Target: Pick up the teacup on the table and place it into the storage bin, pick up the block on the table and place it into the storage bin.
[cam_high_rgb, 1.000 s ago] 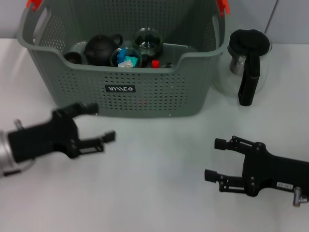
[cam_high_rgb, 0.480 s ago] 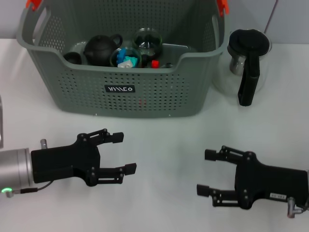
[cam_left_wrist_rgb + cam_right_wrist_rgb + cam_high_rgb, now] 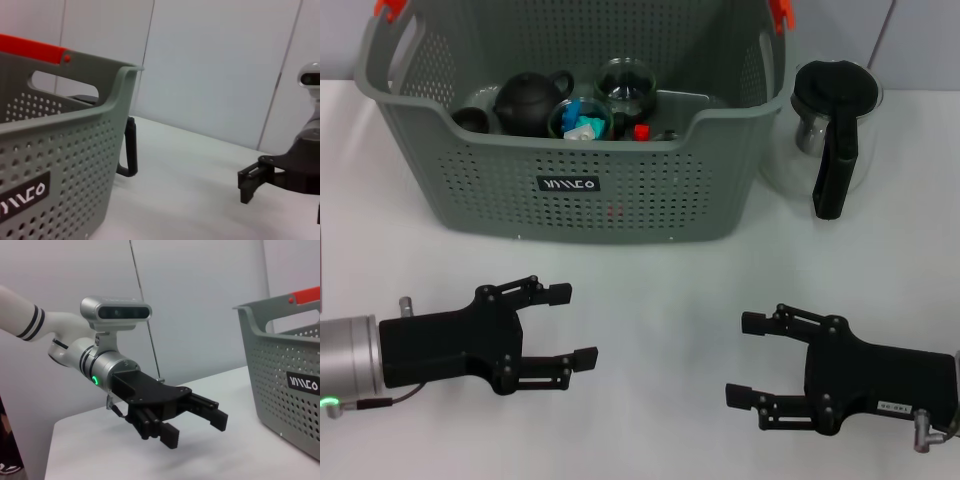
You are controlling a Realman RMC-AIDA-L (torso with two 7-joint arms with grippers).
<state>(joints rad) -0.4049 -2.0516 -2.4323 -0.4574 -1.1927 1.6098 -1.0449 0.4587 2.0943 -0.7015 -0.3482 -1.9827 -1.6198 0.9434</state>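
Both the left gripper [image 3: 560, 325] and right gripper [image 3: 750, 358] hung open and empty in front of the storage bin [image 3: 570, 185]; teacup [image 3: 472, 118] and block [image 3: 641, 132] lay inside it.

The storage bin [image 3: 620, 190] looked like matt grey perforated plastic with glossy orange clips. The desk [image 3: 660, 300] was smooth, matt white. Both claws were matt black; the jug [image 3: 830, 130] beside the bin looked like clear glass.

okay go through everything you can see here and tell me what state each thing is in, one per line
storage bin: upright on the table, holding items
black teapot: inside the bin, lid on
glass cups: inside the bin
glass pitcher: upright beside the bin, black lid on
left pincer: open, empty
right pincer: open, empty
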